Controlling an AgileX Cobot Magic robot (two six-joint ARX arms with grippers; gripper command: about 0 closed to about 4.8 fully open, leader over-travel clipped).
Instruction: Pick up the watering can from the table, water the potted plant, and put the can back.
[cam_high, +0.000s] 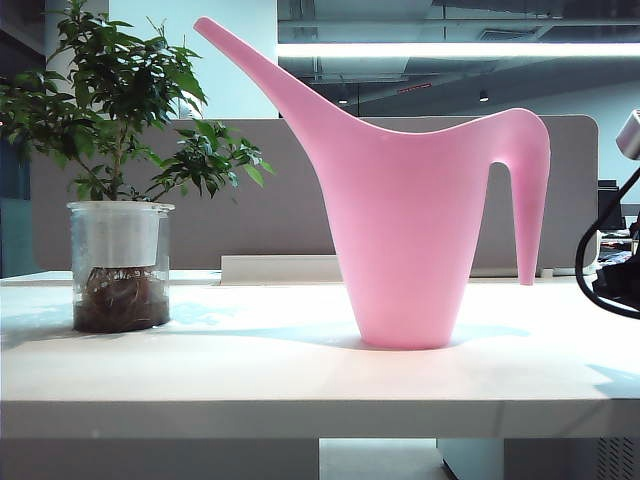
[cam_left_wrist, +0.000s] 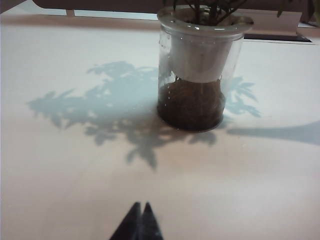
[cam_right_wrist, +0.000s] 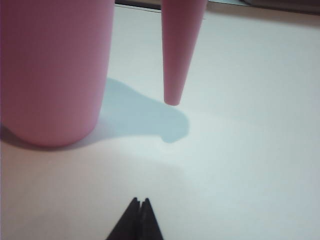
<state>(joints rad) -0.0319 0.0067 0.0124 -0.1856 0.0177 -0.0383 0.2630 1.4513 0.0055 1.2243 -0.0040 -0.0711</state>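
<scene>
Items standing well apart on white table (cam_high: 300, 385): one pink plastic watering can (cam_high: 410, 230), one glass-potted green shrub (cam_high: 120, 265); left gripper (cam_left_wrist: 139, 207) and right gripper (cam_right_wrist: 139, 202) hovering nearby, jaws together.

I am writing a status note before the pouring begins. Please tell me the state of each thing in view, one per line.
watering can: upright on the table, spout toward the plant, not held.
potted plant: upright in its glass cylinder, untouched.
left hand: shut, empty, facing the plant.
right hand: shut, empty, facing the can's handle.
</scene>
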